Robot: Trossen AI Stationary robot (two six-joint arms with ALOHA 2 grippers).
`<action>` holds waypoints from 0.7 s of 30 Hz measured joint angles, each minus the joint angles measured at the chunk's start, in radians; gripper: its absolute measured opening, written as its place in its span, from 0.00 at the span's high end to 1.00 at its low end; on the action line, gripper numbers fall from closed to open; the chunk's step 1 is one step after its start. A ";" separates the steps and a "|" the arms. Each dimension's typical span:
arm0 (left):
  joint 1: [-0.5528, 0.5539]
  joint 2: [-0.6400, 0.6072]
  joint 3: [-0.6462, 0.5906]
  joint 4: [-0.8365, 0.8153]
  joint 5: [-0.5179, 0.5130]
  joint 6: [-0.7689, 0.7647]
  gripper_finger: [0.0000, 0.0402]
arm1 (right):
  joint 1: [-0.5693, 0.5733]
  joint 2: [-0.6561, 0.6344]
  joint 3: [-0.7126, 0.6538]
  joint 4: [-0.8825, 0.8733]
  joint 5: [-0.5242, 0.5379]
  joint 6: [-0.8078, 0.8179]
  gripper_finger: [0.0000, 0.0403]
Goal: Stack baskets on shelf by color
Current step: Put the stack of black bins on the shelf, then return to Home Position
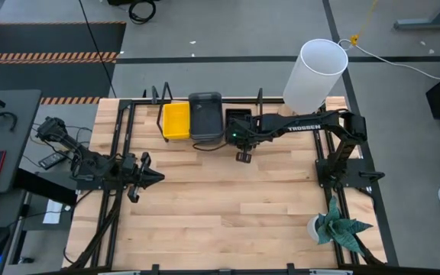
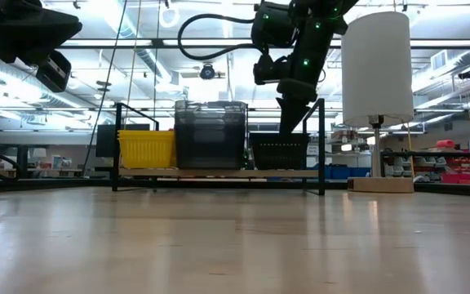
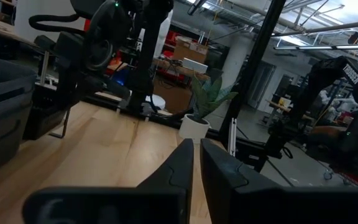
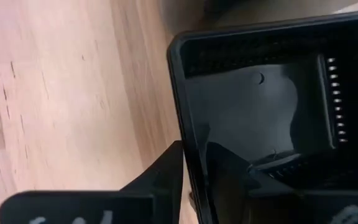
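Observation:
Three baskets stand in a row on the shelf (image 1: 140,107) at the table's far edge: a yellow basket (image 1: 176,121), a taller grey stack (image 1: 205,116) and a black mesh basket (image 1: 237,118). In the low view the yellow basket (image 2: 146,149), grey stack (image 2: 210,135) and black basket (image 2: 277,152) rest with their bottoms on the shelf board (image 2: 219,172). My right gripper (image 2: 290,122) reaches down onto the black basket and is opening at its rim. My left gripper (image 1: 153,177) hovers shut over the table's left half, holding nothing. My right gripper is letting go of the black basket at the rim of one side wall (image 4: 188,134), one finger outside (image 4: 163,171) and one inside (image 4: 241,174). The fingers come from above, pointing down. The basket sits level with its bottom on the shelf board.
A white cylindrical lamp shade (image 1: 315,74) stands at the far right corner beside the shelf. A potted plant (image 1: 334,225) sits at the near right edge. Black upright rods (image 2: 322,143) frame the shelf. Bare wooden tabletop (image 1: 228,206) spreads across the middle and near side.

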 joint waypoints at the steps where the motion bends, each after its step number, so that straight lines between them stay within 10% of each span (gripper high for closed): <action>1: 0.000 0.000 0.000 0.000 0.000 0.000 0.91 | 0.000 0.000 0.000 0.000 0.001 0.009 0.81; 21: 0.000 0.000 0.000 0.000 0.000 -0.001 0.92 | 0.032 -0.167 -0.020 0.064 -0.038 0.082 0.81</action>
